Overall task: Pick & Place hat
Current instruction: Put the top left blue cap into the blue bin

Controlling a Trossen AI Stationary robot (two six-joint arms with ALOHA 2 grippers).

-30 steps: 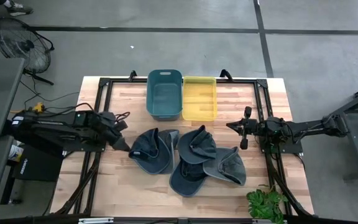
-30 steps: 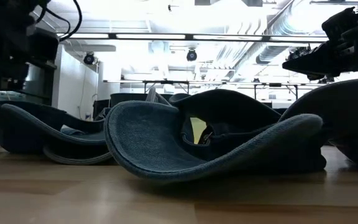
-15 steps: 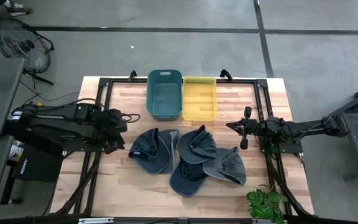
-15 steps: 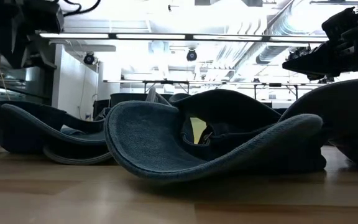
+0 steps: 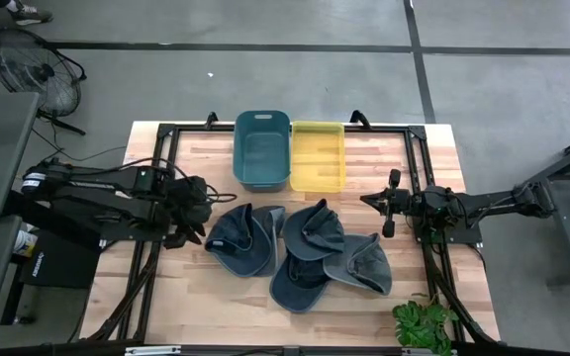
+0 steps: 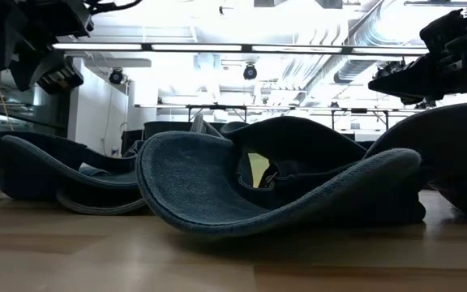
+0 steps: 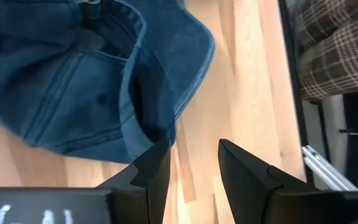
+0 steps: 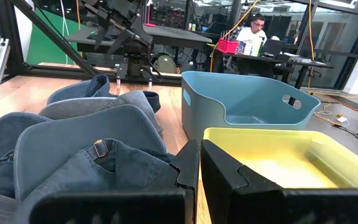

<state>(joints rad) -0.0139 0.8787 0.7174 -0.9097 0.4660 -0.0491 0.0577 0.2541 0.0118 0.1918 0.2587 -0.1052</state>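
The left gripper was held open just beside a blue hat; the right gripper was kept closed, empty.

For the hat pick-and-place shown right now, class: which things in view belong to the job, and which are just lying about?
Part of the job:
- five denim hats piled mid-table
- teal bin
- yellow bin
- left end effector, open beside the leftmost hat
- right end effector, waiting at the right

Just lying about:
- potted plant
- floor fan

Hats: matt blue denim-like cloth with visible seams. Worktop: pale, smooth wood planks. Bins: smooth plastic.
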